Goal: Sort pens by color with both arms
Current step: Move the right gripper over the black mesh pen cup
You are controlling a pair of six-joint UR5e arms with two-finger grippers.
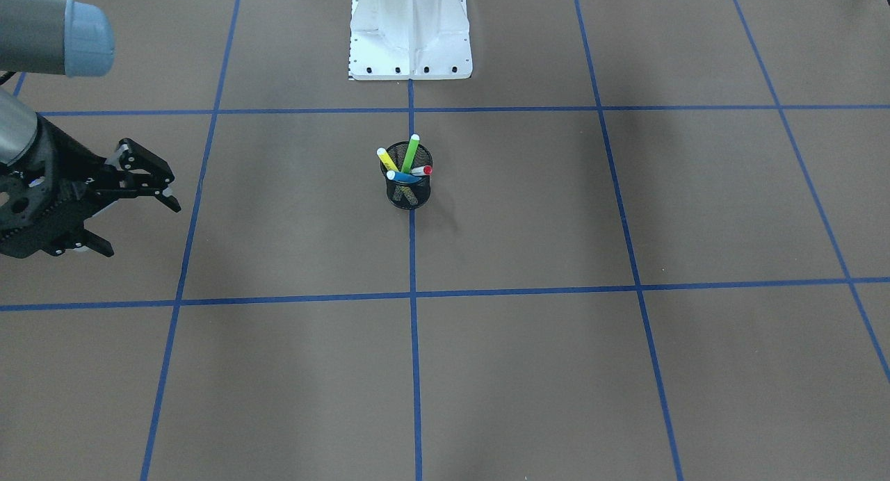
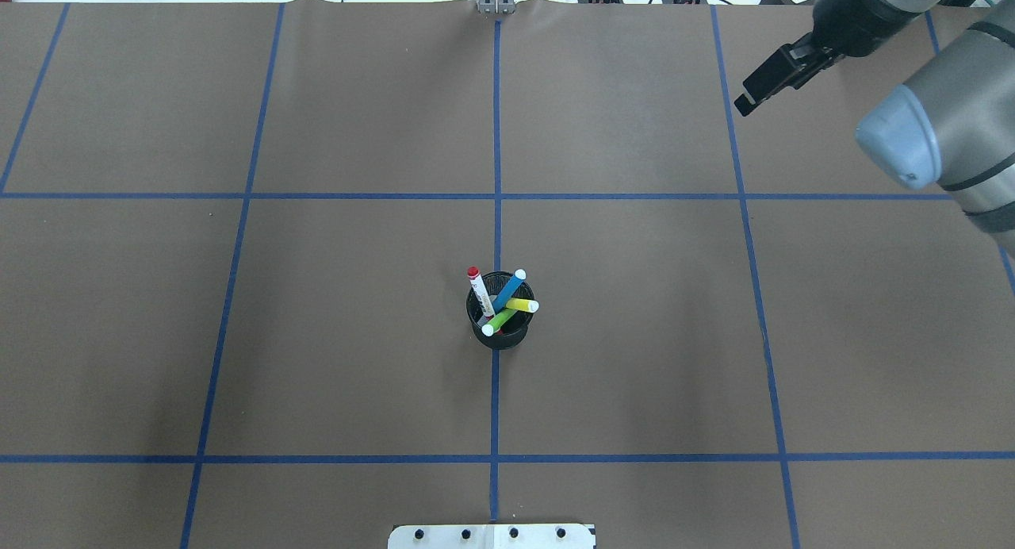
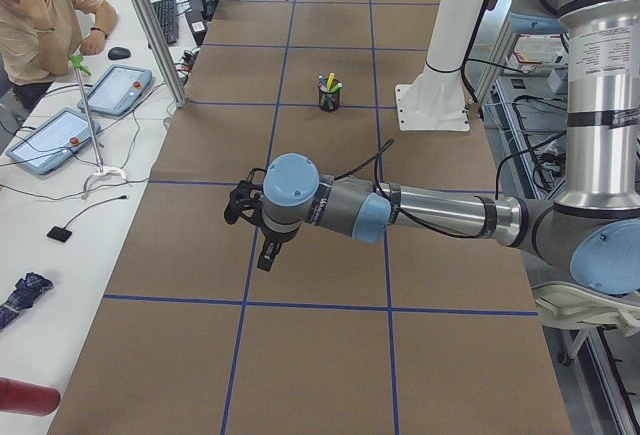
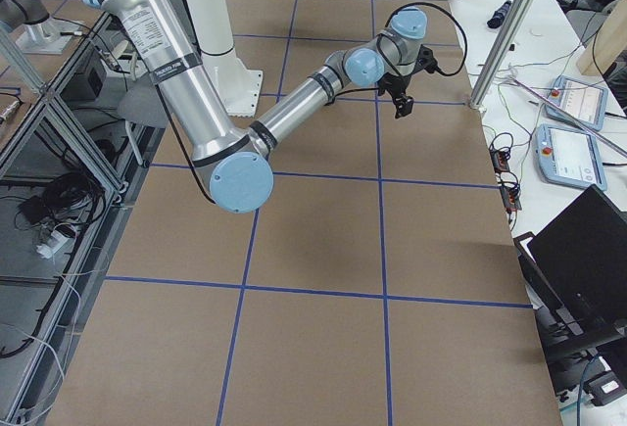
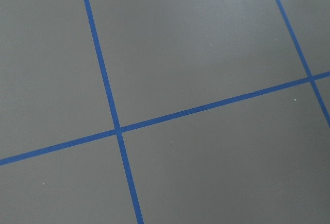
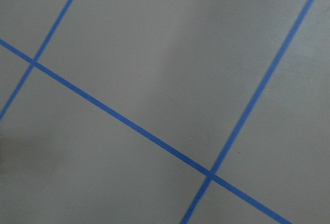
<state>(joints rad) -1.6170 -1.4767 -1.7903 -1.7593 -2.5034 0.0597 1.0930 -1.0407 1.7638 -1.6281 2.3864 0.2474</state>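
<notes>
Away from the pens (image 1: pixel 407 162) in the mesh cup (image 1: pixel 409 194), the right gripper (image 1: pixel 142 227) was held agape; the left gripper was wide open too.

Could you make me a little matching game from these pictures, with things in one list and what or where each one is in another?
Things:
1. mesh cup
2. thin pen
3. right gripper
4. mounting base

Descriptions:
A. white, on the robot's side of the table
B. black, on the centre tape line
C. red-capped, standing in the cup
D. in the air, off to one side

Pairs: 1-B, 2-C, 3-D, 4-A.
</notes>
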